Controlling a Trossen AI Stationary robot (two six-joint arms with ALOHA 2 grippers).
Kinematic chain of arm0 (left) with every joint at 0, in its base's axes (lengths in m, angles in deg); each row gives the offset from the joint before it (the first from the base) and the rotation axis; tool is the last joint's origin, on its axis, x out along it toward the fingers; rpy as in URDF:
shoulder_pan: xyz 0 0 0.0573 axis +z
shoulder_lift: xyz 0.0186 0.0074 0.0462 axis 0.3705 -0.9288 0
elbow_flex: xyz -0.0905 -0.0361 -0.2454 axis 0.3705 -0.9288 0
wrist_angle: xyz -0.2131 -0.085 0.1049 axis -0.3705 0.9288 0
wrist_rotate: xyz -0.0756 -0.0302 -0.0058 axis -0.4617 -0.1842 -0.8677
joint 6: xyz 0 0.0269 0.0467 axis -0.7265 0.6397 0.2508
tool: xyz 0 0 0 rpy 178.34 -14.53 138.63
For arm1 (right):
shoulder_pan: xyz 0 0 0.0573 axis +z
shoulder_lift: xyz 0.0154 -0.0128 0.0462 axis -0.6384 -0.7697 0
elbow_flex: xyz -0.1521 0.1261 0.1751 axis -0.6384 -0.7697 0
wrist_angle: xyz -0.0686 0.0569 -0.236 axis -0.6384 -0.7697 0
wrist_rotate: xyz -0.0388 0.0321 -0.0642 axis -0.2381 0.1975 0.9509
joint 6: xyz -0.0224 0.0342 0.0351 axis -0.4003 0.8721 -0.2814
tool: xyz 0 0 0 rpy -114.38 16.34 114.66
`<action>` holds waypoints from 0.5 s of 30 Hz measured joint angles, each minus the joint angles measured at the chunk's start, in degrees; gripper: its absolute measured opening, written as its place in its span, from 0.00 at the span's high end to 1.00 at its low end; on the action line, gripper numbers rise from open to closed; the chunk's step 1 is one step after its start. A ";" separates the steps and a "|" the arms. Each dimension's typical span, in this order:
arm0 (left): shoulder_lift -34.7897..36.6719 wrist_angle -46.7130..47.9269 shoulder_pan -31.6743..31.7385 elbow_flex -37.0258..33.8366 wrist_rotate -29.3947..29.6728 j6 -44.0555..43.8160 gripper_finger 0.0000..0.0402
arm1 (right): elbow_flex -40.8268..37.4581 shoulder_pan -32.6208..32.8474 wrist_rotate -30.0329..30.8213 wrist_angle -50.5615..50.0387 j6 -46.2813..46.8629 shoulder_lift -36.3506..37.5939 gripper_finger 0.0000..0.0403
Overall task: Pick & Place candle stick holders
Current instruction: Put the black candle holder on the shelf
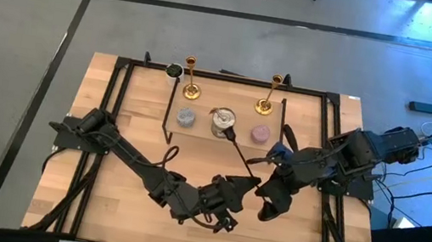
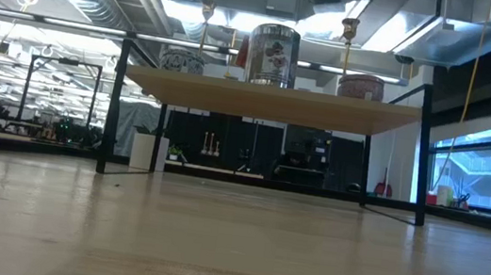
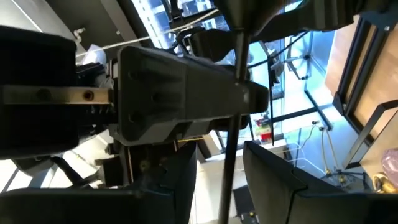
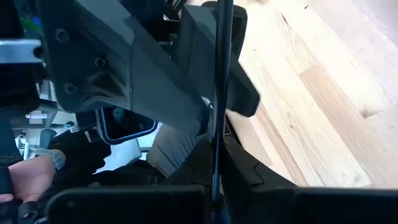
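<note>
On the raised wooden shelf (image 1: 198, 129) at the far side of the table (image 1: 124, 219), the two gold candle stick holders (image 1: 192, 79) (image 1: 268, 93) stand upright, one left and one right. Nearer on the shelf sit a blue-grey candle (image 1: 186, 117), a silver tin (image 1: 222, 123) and a pink candle (image 1: 260, 133). The high view shows both arms meeting at table centre: the left gripper (image 1: 232, 194) and right gripper (image 1: 266, 199) are close together around a thin dark rod (image 1: 239, 151) that slants up to the tin. The left wrist view shows its fingers (image 3: 273, 180) parted either side of that rod (image 3: 231, 143). The right wrist view shows its own fingers (image 4: 249, 180) pressed together on the rod (image 4: 217, 93). The low view shows the holders' cups (image 2: 208, 5) (image 2: 348, 25) above the shelf edge; neither arm appears there.
</note>
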 joint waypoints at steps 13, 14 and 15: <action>0.00 0.50 0.19 -0.02 0.99 -7.03 0.85 | 0.00 -0.25 0.02 -0.04 -0.20 -0.01 0.97; 0.00 0.85 0.19 -0.01 1.00 -7.60 0.87 | 0.00 -0.25 0.02 -0.04 -0.22 -0.01 0.97; 0.00 1.40 0.23 -0.02 0.98 -8.14 0.90 | 0.00 -0.25 0.01 -0.11 -0.20 -0.01 0.97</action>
